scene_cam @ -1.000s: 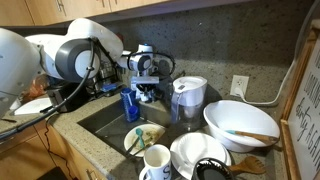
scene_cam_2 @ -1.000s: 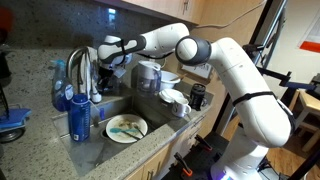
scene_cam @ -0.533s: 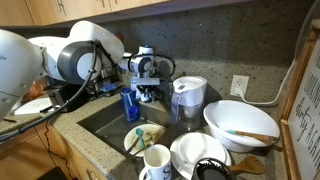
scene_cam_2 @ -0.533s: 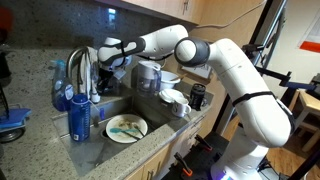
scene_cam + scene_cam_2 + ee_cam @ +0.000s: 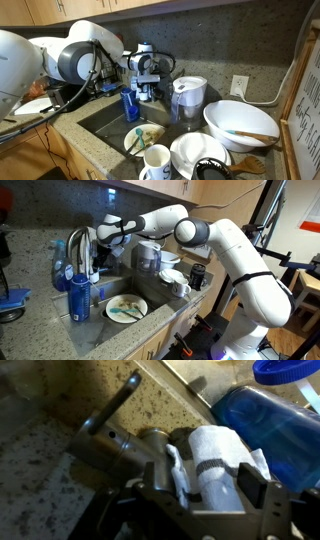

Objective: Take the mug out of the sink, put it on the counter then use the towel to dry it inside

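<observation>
1. Blue bottle (image 5: 78, 298), upright, capped.
2. Second blue bottle (image 5: 62, 276), upright, just behind the first.
3. Open blue bottle (image 5: 268, 418), upper right of the wrist view (which of the two it is cannot be told).
4. Pitcher (image 5: 188, 97), clear body, white lid, upright.
5. Big white bowl (image 5: 222, 132), beside the pitcher; a wooden spoon (image 5: 256, 137) lies inside it.
6. Plate (image 5: 143, 303), round, flat, with food scraps and a teal utensil on it.
7. Stack of white dishes (image 5: 195, 152), in front of the bowl.
8. Black cup (image 5: 197, 275), upright.
9. Wall outlet (image 5: 239, 85), white, with a cord plugged in.
10. Wooden cabinets (image 5: 60, 8), along the top edge.
</observation>
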